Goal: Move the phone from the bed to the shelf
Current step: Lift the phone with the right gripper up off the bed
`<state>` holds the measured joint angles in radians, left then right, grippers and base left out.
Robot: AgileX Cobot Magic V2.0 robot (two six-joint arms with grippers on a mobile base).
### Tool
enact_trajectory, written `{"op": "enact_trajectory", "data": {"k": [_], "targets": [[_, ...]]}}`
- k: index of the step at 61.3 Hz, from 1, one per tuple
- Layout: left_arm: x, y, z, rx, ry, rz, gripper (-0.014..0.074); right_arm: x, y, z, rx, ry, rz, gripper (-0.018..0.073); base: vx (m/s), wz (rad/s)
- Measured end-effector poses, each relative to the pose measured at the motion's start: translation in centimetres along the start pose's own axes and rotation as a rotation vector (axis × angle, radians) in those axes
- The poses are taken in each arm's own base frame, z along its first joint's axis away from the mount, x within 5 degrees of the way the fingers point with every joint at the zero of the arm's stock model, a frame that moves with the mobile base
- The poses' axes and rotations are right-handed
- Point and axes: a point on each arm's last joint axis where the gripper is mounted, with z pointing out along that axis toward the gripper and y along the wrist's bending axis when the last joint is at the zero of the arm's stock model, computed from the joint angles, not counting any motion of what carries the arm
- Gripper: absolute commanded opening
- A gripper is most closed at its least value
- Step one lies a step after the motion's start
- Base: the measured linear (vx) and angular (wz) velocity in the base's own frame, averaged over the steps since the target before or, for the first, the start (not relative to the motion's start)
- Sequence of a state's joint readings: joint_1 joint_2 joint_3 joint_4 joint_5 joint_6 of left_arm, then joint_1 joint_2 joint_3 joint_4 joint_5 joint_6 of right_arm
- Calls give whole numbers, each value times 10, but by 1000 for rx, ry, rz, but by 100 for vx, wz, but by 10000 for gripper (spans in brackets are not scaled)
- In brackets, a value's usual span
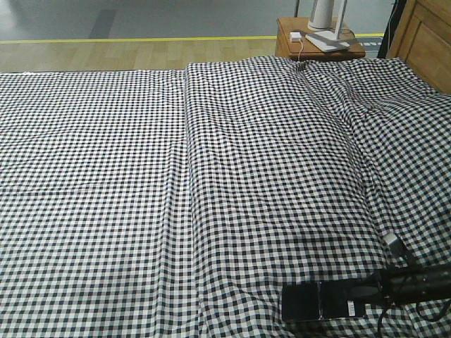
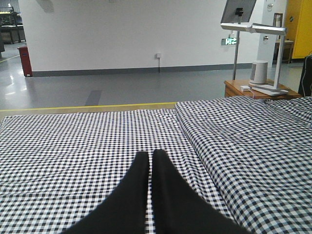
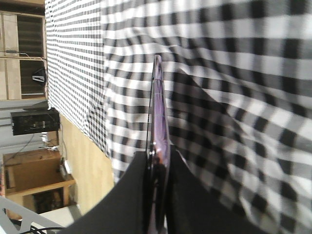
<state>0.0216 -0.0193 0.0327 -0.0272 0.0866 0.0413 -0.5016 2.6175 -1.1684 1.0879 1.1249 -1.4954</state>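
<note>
The right claw (image 3: 159, 156) pinches the phone (image 1: 317, 301) by one end, across its flat faces, for a sure hold low over the bed's (image 1: 141, 176) near right corner, while the left claw (image 2: 149, 165), pressed together, hangs idle.

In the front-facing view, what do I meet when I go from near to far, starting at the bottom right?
First the phone, gripped by the right end effector → the checked bed → the nightstand with a white lamp base → the grey floor.
</note>
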Motion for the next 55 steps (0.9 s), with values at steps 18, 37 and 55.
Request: {"op": "enact_trajectory", "data": {"k": [18,37,55], "targets": [[0,0,0,0,0,0,1,-11,57,-36,58,-53,-111,-3,0,0],[0,0,0,0,0,0,1,-14,135,-77,136,-146,-269,-3,0,0],[0,0,0,0,0,0,1,-23,218,-90,196,-193,-478,-3,0,0]]}}
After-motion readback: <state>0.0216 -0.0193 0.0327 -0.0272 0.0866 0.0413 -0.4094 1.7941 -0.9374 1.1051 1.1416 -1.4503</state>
